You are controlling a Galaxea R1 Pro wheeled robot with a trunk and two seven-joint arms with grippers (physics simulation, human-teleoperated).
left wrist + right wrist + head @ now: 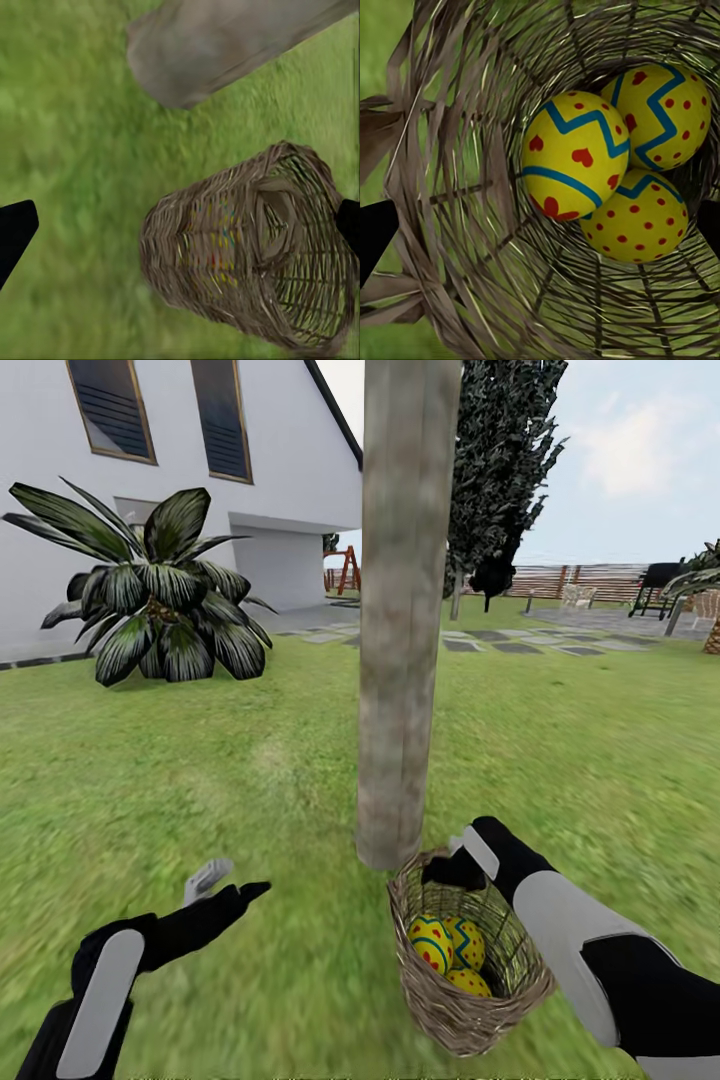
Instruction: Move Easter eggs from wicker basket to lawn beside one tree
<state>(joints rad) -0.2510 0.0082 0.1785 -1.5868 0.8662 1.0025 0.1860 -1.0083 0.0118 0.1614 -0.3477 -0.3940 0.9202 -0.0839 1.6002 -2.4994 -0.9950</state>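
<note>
Three Easter eggs (pixel 450 952) sit in the wicker basket (pixel 440 1000) — gripped by right end effector (pixel 462 865).

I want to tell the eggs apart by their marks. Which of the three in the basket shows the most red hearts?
The egg showing the most red hearts is the one that partly covers both other eggs in the wicker basket.

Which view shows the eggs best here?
The right wrist view: all three eggs fill the basket interior, zigzags and red marks sharp. The head view shows them small, partly hidden by the rim. The left wrist view gives only colour glints through the weave.
</note>
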